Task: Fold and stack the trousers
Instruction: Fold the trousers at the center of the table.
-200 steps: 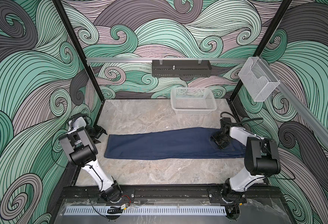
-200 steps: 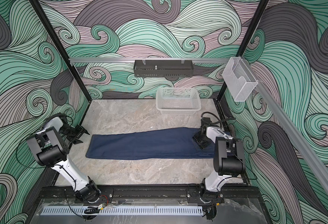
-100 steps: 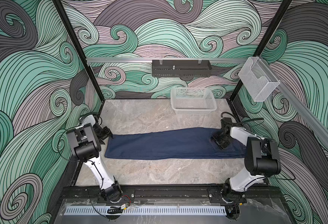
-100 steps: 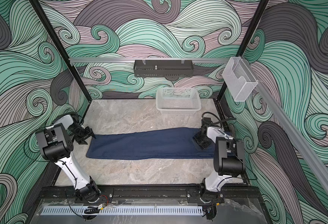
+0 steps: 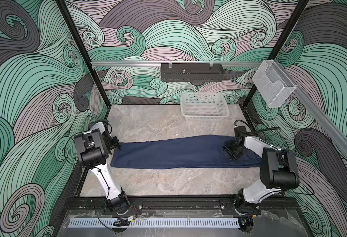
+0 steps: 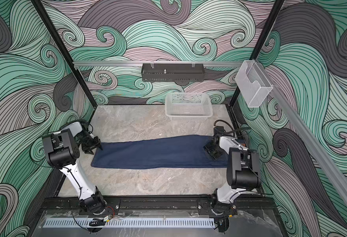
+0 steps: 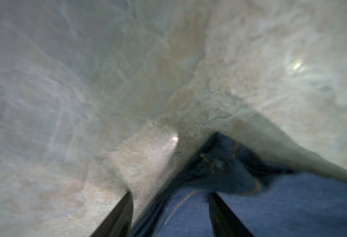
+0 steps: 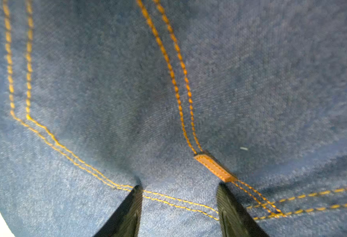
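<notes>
The trousers (image 5: 178,151) (image 6: 154,151) are dark navy denim, doubled lengthwise into a long strip that runs left to right across the marble table (image 5: 158,184). My left gripper (image 5: 117,144) (image 6: 95,146) is low at the strip's far left corner. In the left wrist view it (image 7: 170,194) is open, the denim edge (image 7: 291,205) between its fingers, one finger over bare table. My right gripper (image 5: 229,151) (image 6: 209,151) rests on the right, waist end. There it (image 8: 178,185) is open, both tips pressing flat denim (image 8: 107,82) beside a small tan tab (image 8: 214,168).
A white mesh basket (image 5: 205,118) (image 6: 189,117) stands at the back of the table, right of centre. A black tray (image 5: 192,72) hangs on the rear rail. A clear holder (image 5: 273,86) is fixed to the right rail. Patterned walls close in three sides.
My left arm has come down a little at the left end of the trousers, and its jaws have narrowed slightly. The right arm and the trousers have not moved.
</notes>
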`<state>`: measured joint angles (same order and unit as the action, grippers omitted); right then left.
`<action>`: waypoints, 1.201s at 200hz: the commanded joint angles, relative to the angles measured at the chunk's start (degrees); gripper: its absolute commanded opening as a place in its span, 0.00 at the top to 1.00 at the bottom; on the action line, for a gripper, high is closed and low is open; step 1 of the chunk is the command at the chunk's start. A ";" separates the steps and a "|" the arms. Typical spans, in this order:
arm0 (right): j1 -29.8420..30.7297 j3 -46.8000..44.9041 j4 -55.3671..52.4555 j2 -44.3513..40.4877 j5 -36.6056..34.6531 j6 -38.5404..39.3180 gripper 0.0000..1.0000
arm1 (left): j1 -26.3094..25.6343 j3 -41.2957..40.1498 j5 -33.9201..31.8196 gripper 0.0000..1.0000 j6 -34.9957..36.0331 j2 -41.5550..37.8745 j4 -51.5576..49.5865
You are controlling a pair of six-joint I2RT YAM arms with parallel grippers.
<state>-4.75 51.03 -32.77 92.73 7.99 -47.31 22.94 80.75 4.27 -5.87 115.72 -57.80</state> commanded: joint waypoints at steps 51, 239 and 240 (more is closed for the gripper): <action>-0.08 -2.33 -0.84 -0.17 2.31 0.12 0.41 | -4.07 -2.16 1.13 0.62 1.83 1.63 -0.78; 22.72 1.27 0.53 3.80 2.14 -9.75 0.45 | -1.02 17.94 -24.37 1.00 -4.31 -5.06 -8.96; 22.97 1.45 0.52 3.96 2.08 -9.83 0.45 | -0.99 18.12 -24.38 1.00 -4.32 -5.06 -9.02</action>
<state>13.26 50.41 -32.32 92.55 10.52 -52.60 20.23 94.13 -12.71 -8.01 110.89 -62.26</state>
